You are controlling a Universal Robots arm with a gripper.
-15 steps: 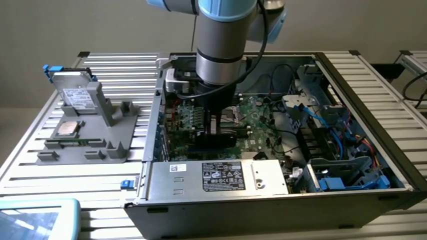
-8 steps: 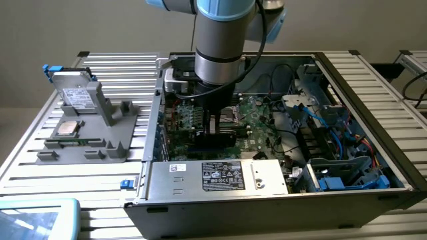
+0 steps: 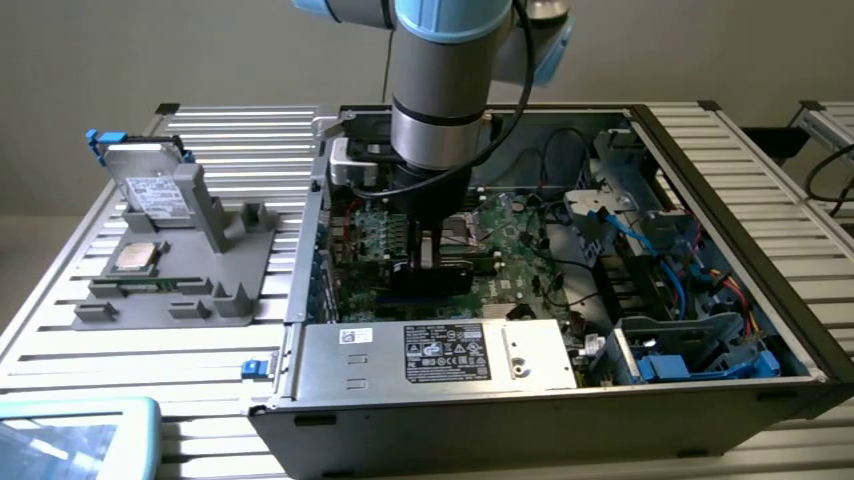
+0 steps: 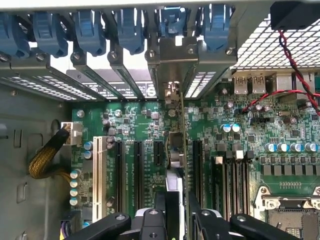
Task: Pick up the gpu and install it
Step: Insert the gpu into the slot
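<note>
**Jaws.** I find the jaws closed part-way on the gpu, one finger on each flat face, holding it near its top edge. The card stands on edge between them and runs straight ahead toward the rear wall of the case.

**Beneath the jaws.** The motherboard lies directly below. Its black expansion slots run parallel to the card on both sides. I cannot tell whether the card's contact edge has entered its slot.

**Ahead of the jaws.** The card's metal bracket sits at the rear opening, just under the row of blue retaining clips.

**Handling, my judgement.**
- The card is light, thin and stiff, but fragile.
- The flat faces are the right place to hold it, clear of the fan, the small components and the contact edge.
- Smooth faces may slip under a downward push.
- Any sideways tilt would load both the slot and the board.

**Far from the jaws.** The computer case rests on the slatted desk. Well off to one side, a grey parts holder carries a silver drive and a CPU chip.
</note>
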